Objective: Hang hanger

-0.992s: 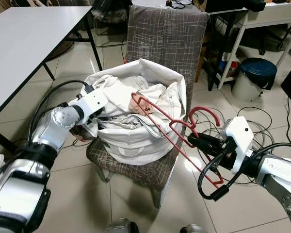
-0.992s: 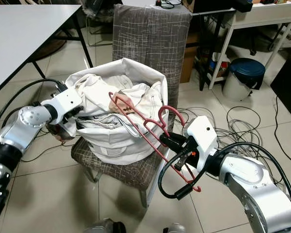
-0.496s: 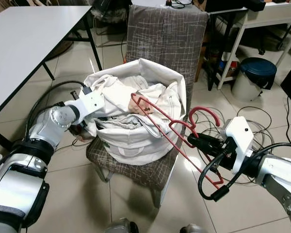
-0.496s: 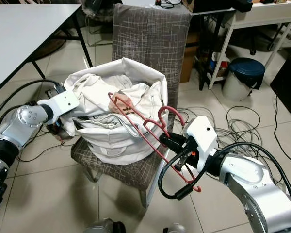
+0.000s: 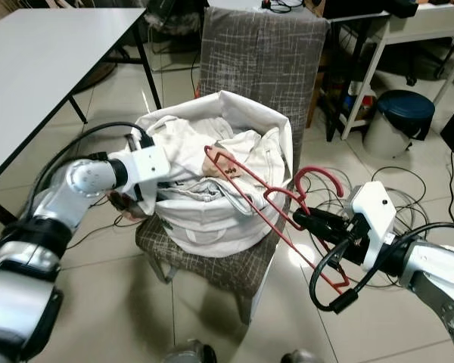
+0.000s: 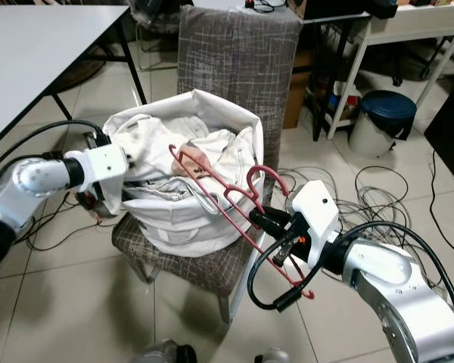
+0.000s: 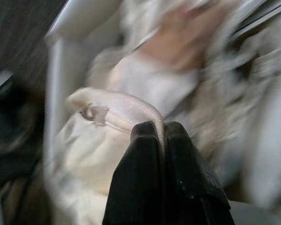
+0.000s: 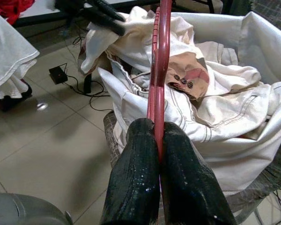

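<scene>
While both arms are busy at the chair, this is how it looks from where I stand.

Left eye view: the red thin-framed plastic hanger (image 5: pixel 253 198) runs from mid-frame down toward the lower right, its far end over the heap of cream cotton garments (image 5: pixel 204 162) in the white fabric laundry bag (image 5: pixel 234 223). The bag stands on the grey cross-hatched upholstered chair (image 5: pixel 257 60). The right gripper (image 5: pixel 301 219) clamps the hanger just below its hook.

Right eye view: the left gripper (image 6: pixel 127 168), left of centre, is at the bag's rim, pinching cloth.

Left wrist view: the picture is blurred, but the black fingers (image 7: pixel 140 154) are pressed together on a rolled cream hem.

Right wrist view: two black fingers (image 8: pixel 136 164) squeeze the hanger's flat red bar, which points straight up the frame toward a tan patch with dark buttons (image 8: pixel 189 75).

Risk, snagging: I'd guess the hanger's end could catch a fold and drag clothes out.
Risk, slipping: the smooth, narrow bar may twist in that grip if the hanger's long end is loaded.
Risk, bag: a hard tug on the hem could tip the soft-walled bag off the seat.
Risk, floor: black cables (image 5: pixel 397 185) loop over glossy tiles at right, a tripping hazard.
Textures: limp, creased cloth; rigid, slick hanger; coarse woven chair.
</scene>
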Robot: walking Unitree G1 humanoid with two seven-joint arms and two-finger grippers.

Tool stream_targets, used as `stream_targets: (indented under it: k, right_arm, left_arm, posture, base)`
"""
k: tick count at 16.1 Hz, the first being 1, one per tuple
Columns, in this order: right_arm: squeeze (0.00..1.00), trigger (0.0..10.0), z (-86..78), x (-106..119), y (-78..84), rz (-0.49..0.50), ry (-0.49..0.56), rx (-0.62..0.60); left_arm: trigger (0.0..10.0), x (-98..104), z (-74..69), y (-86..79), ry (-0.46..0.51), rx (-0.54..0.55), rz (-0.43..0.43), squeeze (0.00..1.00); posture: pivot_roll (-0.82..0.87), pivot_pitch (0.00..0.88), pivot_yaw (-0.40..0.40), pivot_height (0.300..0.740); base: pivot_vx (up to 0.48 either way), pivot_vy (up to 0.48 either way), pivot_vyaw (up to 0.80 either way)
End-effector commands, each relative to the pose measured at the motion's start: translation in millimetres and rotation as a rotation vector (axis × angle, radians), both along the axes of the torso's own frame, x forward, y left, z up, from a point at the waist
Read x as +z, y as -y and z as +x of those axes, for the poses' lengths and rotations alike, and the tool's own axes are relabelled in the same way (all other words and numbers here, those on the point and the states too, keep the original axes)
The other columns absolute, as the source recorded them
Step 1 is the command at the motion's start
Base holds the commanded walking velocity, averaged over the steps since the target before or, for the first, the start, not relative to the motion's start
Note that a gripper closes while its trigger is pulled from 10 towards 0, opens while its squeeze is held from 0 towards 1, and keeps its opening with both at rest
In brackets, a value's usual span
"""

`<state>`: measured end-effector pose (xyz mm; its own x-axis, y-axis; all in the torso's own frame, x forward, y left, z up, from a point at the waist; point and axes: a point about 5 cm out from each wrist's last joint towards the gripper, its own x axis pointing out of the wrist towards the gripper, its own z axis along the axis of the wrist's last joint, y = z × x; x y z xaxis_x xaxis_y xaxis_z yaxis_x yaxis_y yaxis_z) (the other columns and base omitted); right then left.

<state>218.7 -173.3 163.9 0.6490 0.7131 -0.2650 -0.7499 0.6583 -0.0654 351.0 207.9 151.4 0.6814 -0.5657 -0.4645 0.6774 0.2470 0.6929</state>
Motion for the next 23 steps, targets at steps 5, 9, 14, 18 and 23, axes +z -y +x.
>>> stream_targets:
  k: [5,9,14,18,23]
  right_arm:
    - [0.00,10.0,2.8,1.6,-3.7,0.004,0.010,0.028]
    - [0.00,10.0,5.4,1.3,-4.7,0.004,0.011,0.033]
    - [0.00,10.0,2.2,-0.1,-2.7,0.003,0.004,0.023]
    - [0.00,10.0,20.8,7.7,-2.1,0.060,0.139,-0.188]
    - [0.00,10.0,26.2,6.6,-22.7,0.137,0.220,-0.302]
  left_arm:
    - [0.0,-8.1,-20.9,-9.8,-0.151,-0.089,0.028,0.00]
    - [10.0,-2.3,-14.9,2.4,-0.156,-0.003,-0.157,1.00]
    - [10.0,6.8,-37.5,13.0,-0.287,-0.087,-0.280,1.00]
    - [10.0,27.9,-28.7,5.1,-0.048,0.295,-0.615,0.00]
    - [10.0,5.6,-65.1,6.0,0.052,0.579,-0.815,0.00]
  posture:
    - [-0.04,0.015,0.078,0.740]
    - [-0.04,0.016,0.072,0.740]
    - [-0.05,0.020,0.075,0.740]
    - [-0.04,0.024,0.070,0.740]
    - [-0.03,0.024,0.039,0.740]
  base:
    - [0.000,0.000,0.00]
    - [0.000,0.000,0.00]
    - [0.000,0.000,0.00]
    - [0.000,0.000,0.00]
    - [0.000,0.000,0.00]
